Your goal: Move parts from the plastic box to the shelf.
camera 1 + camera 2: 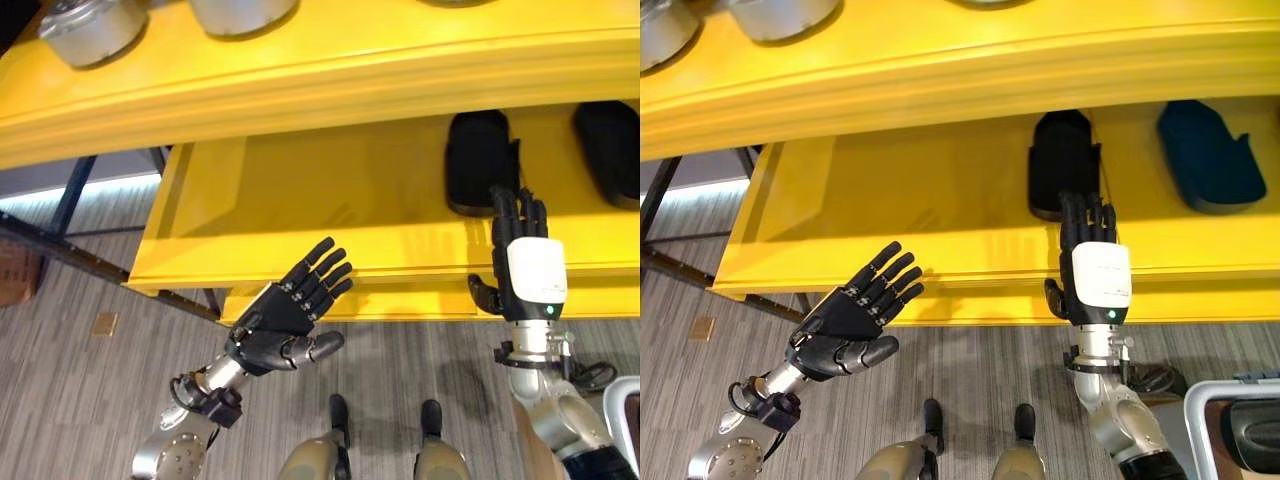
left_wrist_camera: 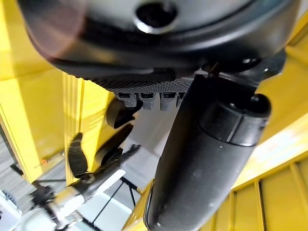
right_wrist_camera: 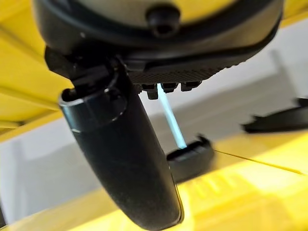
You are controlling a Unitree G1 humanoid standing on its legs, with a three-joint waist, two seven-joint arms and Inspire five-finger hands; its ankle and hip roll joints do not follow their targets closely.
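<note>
Shelf [image 1: 300,215], yellow, carries two dark parts [image 1: 1062,160] on its right side, one just beyond the right hand [image 1: 1095,275]. Both hands empty, fingers straight and spread; left hand [image 1: 290,315] hovers near the shelf's front edge. Box [image 1: 1230,425] near right still holds a dark part, so more transfers likely remain.

On the shelf's [image 1: 300,215] lower level two parts lie toward the right end: one part [image 1: 1062,160] near the middle and a second part [image 1: 1205,155] further right, well apart from it. Two metal parts [image 1: 90,30] sit on the upper level at its left end. The right hand [image 1: 1087,262] is at the lower level's front edge, just before the first part, the left hand [image 1: 295,315] lies before the front edge, left of it, and a plastic box [image 1: 1235,425] stands below, at the right.
</note>
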